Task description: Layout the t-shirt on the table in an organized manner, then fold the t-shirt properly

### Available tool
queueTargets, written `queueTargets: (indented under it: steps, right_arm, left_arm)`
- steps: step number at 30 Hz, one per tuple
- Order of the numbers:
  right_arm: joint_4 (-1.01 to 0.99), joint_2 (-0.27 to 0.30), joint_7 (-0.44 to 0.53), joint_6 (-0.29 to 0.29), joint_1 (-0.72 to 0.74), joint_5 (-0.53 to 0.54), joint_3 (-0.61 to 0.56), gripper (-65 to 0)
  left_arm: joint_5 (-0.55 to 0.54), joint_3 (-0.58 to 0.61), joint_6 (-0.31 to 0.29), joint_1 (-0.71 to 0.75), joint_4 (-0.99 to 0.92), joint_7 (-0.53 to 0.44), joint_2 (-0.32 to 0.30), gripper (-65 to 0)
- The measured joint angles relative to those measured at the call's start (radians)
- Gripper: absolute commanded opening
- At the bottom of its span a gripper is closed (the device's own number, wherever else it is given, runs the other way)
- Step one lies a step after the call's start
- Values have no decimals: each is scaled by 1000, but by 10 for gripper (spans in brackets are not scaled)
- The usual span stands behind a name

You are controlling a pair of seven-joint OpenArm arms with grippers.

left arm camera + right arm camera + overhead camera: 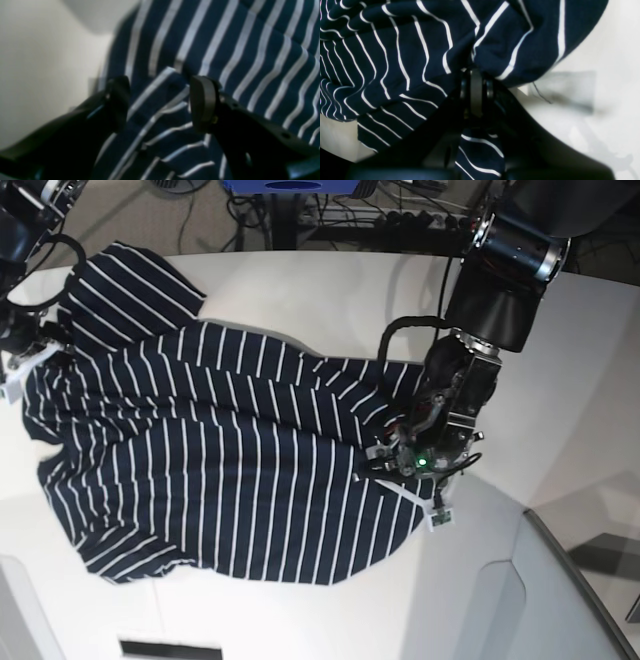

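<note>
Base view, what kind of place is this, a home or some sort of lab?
Most likely a robotics lab or workshop, not a home. A dark navy white-striped t-shirt lies spread on a large white table between two black robot arms, and loose cables run across the floor behind it.

The t-shirt (220,480) is dark navy with thin white stripes set evenly apart; in the left wrist view the cloth between the jaws looks a lighter, bluer navy and its stripes a pale grey-white. The stripes run straight over the flat cloth and bend wavy at the folds just above the right jaws. The surface (300,290) is plain white, creamy beside the left jaws. Both arms' jaws are black. A small green light (422,463) glows near the left jaws.
</note>
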Motion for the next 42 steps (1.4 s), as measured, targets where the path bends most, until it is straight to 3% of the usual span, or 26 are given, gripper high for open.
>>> queueTargets:
  steps: [10,13,19,29,31,36,39,42]
  right_arm:
    - [0,0,0,0,0,0,0,-650]
    - [0,0,0,0,0,0,2,-650]
    - [0,-1,0,0,0,0,2,-650]
    - [0,-2,0,0,0,0,2,-650]
    - [0,-2,0,0,0,0,2,-650]
    - [0,-2,0,0,0,0,2,-650]
    - [0,-2,0,0,0,0,2,-650]
    - [0,-2,0,0,0,0,2,-650]
  left_arm:
    - [106,2,-3,-4,-25,-1,26,-286]
    - [133,64,-3,-10,-86,0,23,-286]
    - [124,191,-8,-27,-122,10,23,-286]
    - [127,204,-8,-60,-193,6,16,-295]
    - [128,204,-8,-62,-193,6,18,-347]
    - [127,203,-9,-64,-193,6,15,-561]
    - [128,200,-10,-64,-192,6,5,-634]
    - [128,198,-10,-64,-190,6,2,-650]
